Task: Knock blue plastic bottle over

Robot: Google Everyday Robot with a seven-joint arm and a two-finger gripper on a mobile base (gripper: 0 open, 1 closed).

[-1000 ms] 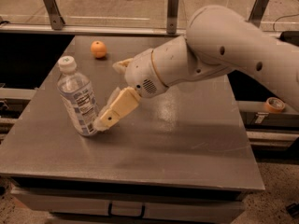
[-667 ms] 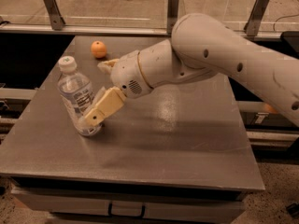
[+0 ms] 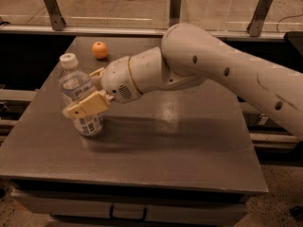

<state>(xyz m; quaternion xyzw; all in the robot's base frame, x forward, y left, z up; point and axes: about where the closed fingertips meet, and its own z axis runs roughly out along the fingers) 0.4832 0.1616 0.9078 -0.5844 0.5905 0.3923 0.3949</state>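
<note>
The blue plastic bottle is clear with a white cap and a blue-and-white label. It stands on the left part of the grey table, leaning slightly to the left. My gripper reaches in from the right on the white arm. Its cream finger lies across the bottle's front at mid-height and touches it. The second finger shows beside the bottle's upper body.
An orange sits at the table's far left, behind the bottle. A railing with metal posts runs behind the table. The table's left edge is close to the bottle. A drawer handle shows below the front edge.
The gripper has moved left, from beside the bottle's base to across its body. The bottle is in about the same place and tilts a little.
</note>
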